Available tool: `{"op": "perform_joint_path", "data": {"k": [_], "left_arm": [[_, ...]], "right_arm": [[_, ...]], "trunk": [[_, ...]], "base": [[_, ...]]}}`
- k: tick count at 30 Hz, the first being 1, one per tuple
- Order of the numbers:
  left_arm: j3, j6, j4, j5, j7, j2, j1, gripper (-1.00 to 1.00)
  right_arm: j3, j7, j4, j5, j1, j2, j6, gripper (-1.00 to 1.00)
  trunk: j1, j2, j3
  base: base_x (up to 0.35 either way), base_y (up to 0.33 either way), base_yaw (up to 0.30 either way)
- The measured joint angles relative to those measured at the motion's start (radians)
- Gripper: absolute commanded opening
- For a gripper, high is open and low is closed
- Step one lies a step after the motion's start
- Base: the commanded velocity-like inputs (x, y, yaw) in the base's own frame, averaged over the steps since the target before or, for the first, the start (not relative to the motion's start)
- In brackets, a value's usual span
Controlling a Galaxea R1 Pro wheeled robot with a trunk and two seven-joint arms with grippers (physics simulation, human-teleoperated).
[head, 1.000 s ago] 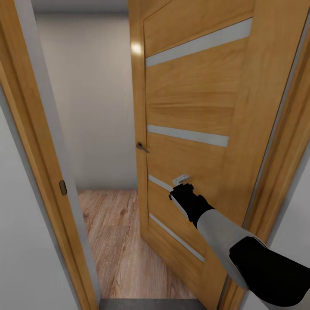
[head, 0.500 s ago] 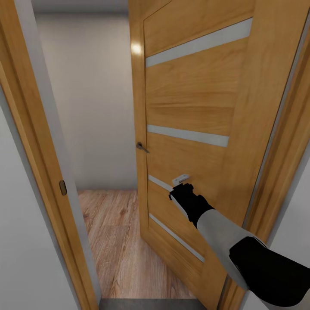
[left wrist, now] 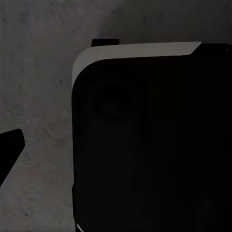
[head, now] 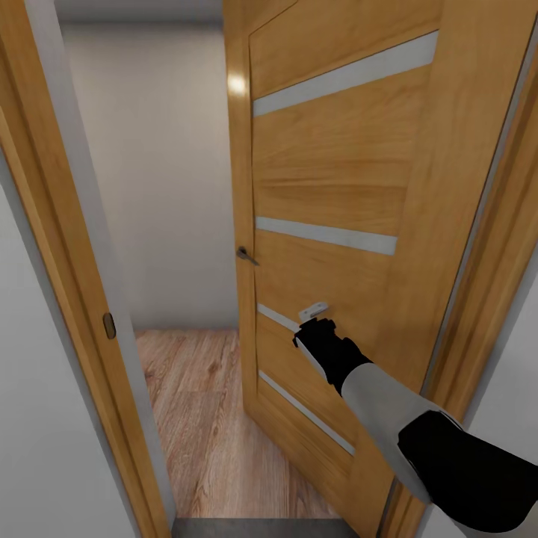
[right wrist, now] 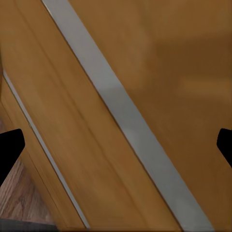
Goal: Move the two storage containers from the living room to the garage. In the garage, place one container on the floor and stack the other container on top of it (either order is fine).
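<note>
Here the right gripper (head: 314, 311), fingers spread wide and empty, is in front of an ajar orange striped door (head: 336, 172) over wood-plank flooring (head: 202, 403).

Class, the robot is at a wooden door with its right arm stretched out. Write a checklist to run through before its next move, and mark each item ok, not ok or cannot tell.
1. right gripper in front of the door panel: ok in the head view, near a grey stripe; real contact cannot tell.
2. Right gripper open: ok, the fingertips sit far apart in the right wrist view.
3. Door open wide enough to pass: not ok, it stands partly open, and the gap to the door frame looks narrow.
4. Way ahead free: ok, bare wood-plank floor shows beyond.
5. Left gripper state: cannot tell, the left wrist view is dark.
6. Containers in hand: not ok for the right gripper.
</note>
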Motion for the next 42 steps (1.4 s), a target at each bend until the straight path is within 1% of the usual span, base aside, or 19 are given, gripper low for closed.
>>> {"op": "perform_joint_path", "data": {"k": [30,37,40,42], "left_arm": [[0.000,0.000,0.000,0.000,0.000,0.000,0.000,1.00],[0.000,0.000,0.000,0.000,0.000,0.000,0.000,1.00],[0.000,0.000,0.000,0.000,0.000,0.000,0.000,1.00],[0.000,0.000,0.000,0.000,0.000,0.000,0.000,1.00]], "right_arm": [[0.000,0.001,0.000,-0.001,0.000,0.000,0.005,1.00],[0.001,0.032,0.000,-0.005,0.001,0.000,0.006,1.00],[0.000,0.057,0.000,-0.006,0.027,0.000,0.003,1.00],[0.001,0.058,0.000,-0.004,0.028,0.000,0.004,1.00]], "trunk": [[0.000,0.000,0.000],[0.000,0.000,0.000],[0.000,0.000,0.000],[0.000,0.000,0.000]], "base": [[0.000,0.000,0.000],[0.000,0.000,0.000],[0.000,0.000,0.000],[0.000,0.000,0.000]]}}
